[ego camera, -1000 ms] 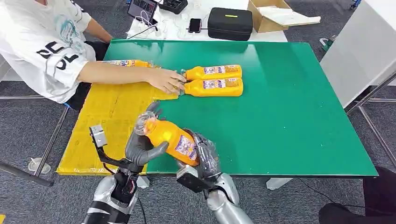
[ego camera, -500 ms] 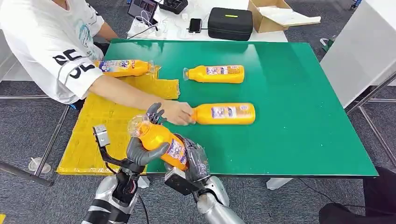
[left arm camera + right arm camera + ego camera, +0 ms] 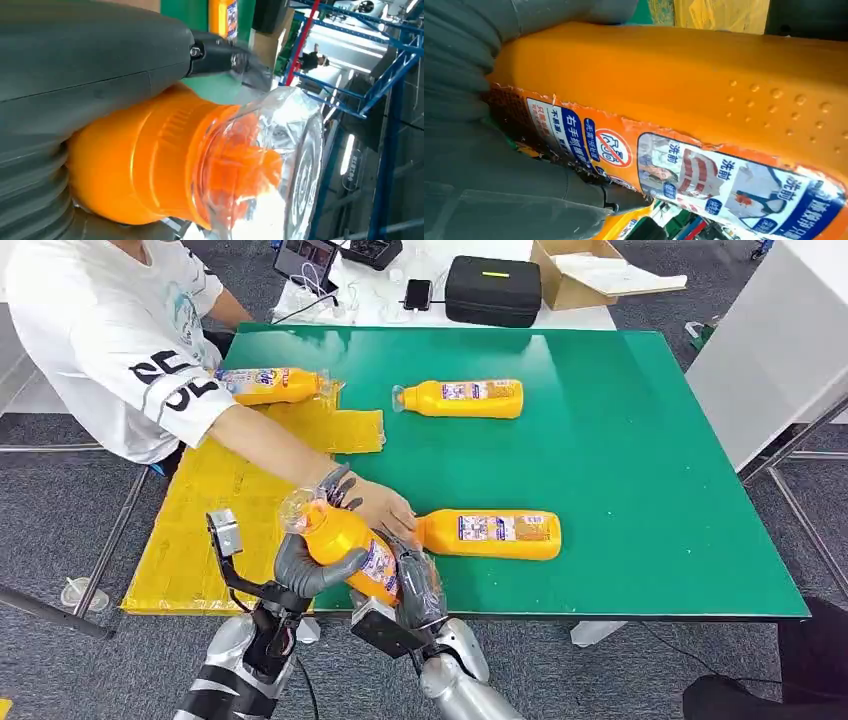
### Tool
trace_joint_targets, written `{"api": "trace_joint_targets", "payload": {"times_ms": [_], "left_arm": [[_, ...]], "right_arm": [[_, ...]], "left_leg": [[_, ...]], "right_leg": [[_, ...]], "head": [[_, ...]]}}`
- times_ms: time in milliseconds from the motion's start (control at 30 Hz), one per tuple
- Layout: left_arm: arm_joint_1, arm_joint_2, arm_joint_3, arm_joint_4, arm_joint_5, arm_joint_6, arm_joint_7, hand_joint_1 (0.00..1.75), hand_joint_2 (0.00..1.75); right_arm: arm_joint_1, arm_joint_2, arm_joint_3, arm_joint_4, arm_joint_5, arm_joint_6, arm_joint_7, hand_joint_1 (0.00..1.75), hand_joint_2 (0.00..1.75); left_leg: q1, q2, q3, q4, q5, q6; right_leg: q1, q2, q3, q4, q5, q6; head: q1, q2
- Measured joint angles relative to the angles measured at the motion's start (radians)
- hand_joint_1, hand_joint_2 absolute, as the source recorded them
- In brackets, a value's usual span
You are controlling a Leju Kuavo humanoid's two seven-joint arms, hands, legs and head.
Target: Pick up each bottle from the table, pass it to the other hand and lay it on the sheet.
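Both hands point(image 3: 300, 565) on orange bottle point(image 3: 345, 540), sheet point(image 3: 215, 500) nearby

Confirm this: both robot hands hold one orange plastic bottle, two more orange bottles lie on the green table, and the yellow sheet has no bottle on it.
Not quite: the yellow sheet already carries an orange plastic bottle, at its far end near the person, as the head view shows. The rest holds: the left robot hand and right robot hand hold one bottle, and two lie on the green table.

A person's forearm point(image 3: 285, 452) crosses the yellow sheet point(image 3: 215, 510), blocking it; bare green table point(image 3: 640, 440) lies right.
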Motion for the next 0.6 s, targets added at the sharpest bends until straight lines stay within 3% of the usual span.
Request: {"api": "trace_joint_targets", "payload": {"times_ms": [567, 600], "left_arm": [[-0.002, 0.012, 0.003, 0.008, 0.078, -0.056, 0.027, 1.75, 1.75], [-0.002, 0.014, 0.003, 0.008, 0.089, -0.063, 0.034, 1.75, 1.75]], "right_arm": [[-0.005, 0.0, 0.016, 0.014, -0.007, -0.005, 0.008, 1.75, 1.75], [-0.006, 0.0, 0.018, 0.014, -0.005, -0.007, 0.008, 1.59, 1.75]], "left_leg": [[0.0, 0.0, 0.0, 0.0, 0.0, 0.0], [0.0, 0.0, 0.0, 0.0, 0.0, 0.0]], "right_leg": [[0.0, 0.0, 0.0, 0.0, 0.0, 0.0], [0.0, 0.0, 0.0, 0.0, 0.0, 0.0]], "head": [[0.0, 0.0], [0.0, 0.0]]}}
